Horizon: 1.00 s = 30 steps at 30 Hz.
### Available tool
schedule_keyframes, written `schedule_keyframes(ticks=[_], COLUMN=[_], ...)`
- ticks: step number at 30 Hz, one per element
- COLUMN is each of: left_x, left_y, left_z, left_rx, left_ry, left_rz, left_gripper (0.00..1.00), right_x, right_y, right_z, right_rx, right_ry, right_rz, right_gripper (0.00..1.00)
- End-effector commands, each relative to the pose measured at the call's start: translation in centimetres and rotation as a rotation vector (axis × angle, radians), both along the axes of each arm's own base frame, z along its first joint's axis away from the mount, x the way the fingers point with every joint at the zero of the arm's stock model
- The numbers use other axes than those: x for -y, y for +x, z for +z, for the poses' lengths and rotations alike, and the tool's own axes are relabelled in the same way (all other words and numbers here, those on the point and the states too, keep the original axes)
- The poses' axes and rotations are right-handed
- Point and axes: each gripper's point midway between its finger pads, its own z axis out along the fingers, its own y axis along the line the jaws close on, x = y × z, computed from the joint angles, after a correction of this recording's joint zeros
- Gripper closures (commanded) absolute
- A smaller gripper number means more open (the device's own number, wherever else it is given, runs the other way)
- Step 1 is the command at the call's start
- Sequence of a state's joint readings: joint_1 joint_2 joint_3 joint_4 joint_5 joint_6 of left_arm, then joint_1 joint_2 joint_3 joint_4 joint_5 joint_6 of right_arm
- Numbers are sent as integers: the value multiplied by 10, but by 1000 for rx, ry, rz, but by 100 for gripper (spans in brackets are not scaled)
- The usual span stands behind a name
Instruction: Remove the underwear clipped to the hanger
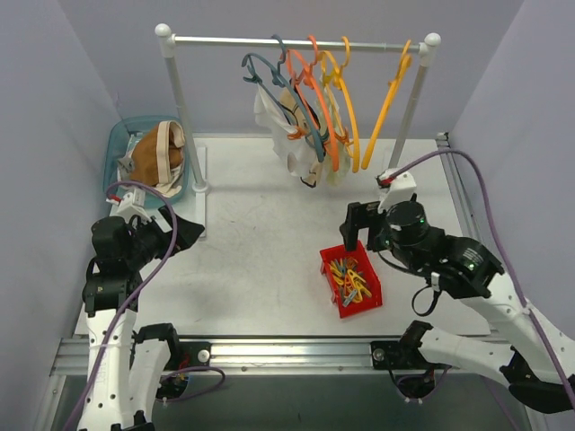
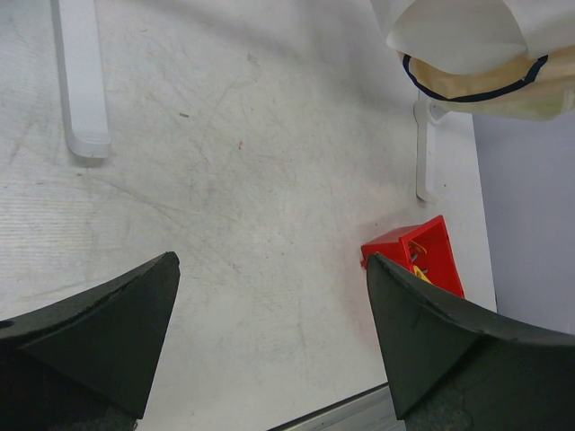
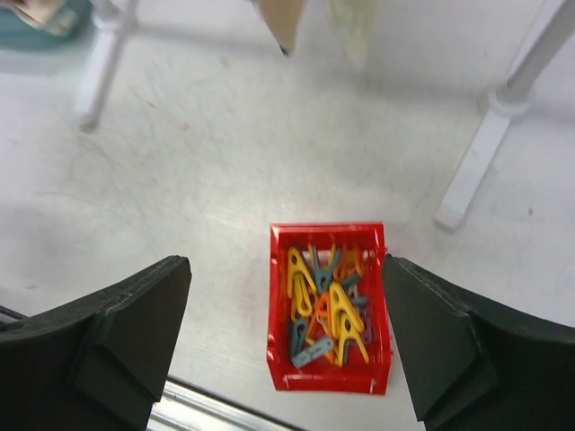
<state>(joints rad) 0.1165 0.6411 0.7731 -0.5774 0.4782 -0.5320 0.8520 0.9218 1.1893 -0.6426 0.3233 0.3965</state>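
Off-white and cream underwear (image 1: 289,135) hangs clipped to coloured hangers (image 1: 325,90) on the white rail (image 1: 296,41) at the back. Its lower edge shows in the left wrist view (image 2: 476,54) and in the right wrist view (image 3: 350,22). Brown and cream underwear (image 1: 157,154) lies in a teal basket (image 1: 117,144) at the back left. My left gripper (image 1: 180,224) is open and empty near the left edge, its fingers (image 2: 108,332) over bare table. My right gripper (image 1: 358,220) is open and empty above the red bin (image 3: 329,305).
The red bin (image 1: 351,280) holds several coloured clothespins (image 3: 325,301). The rack's white feet (image 1: 199,193) and posts (image 1: 409,117) stand on the table. Grey walls close both sides. A metal rail (image 1: 269,352) runs along the near edge.
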Motion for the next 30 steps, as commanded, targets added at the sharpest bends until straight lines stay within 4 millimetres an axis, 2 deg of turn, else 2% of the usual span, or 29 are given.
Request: schedule_keyframes(ticks=[1, 2, 3, 5, 6, 7, 9, 10, 11, 12, 16, 21, 24, 30], left_x=[5, 6, 7, 8, 9, 9, 9, 9, 9, 9, 10, 11, 11, 11], left_y=[5, 5, 5, 5, 5, 4, 4, 4, 3, 3, 0, -1, -1, 0], left_z=[32, 33, 35, 36, 35, 34, 34, 34, 33, 33, 32, 28, 27, 25], left_rx=[112, 114, 119, 119, 118, 117, 118, 121, 120, 120, 124, 116, 118, 113], left_ry=[20, 20, 20, 20, 19, 18, 18, 19, 19, 19, 18, 20, 22, 22], left_rz=[-46, -51, -55, -62, -65, -67, -69, -66, -68, -68, -71, -76, -75, -77], left_gripper=[6, 6, 6, 6, 6, 6, 6, 6, 6, 6, 6, 6, 6, 6], right_x=[-17, -16, -16, -20, -20, -25, -22, -27, -26, -19, -25, -20, -19, -24], right_y=[17, 21, 26, 43, 49, 61, 75, 88, 95, 103, 134, 156, 168, 183], right_z=[58, 83, 94, 105, 127, 127, 153, 154, 158, 172, 176, 176, 168, 129], right_rx=[146, 200, 225, 254, 301, 304, 363, 363, 371, 397, 409, 402, 369, 238], right_ry=[17, 18, 7, -44, -44, -77, -85, -105, -110, -98, -85, -83, -63, -65], right_rz=[84, 85, 78, 48, 47, 33, 0, -17, -32, -65, -81, -101, -88, -42], right_gripper=[12, 14, 17, 24, 31, 35, 44, 46, 47, 50, 52, 52, 52, 52])
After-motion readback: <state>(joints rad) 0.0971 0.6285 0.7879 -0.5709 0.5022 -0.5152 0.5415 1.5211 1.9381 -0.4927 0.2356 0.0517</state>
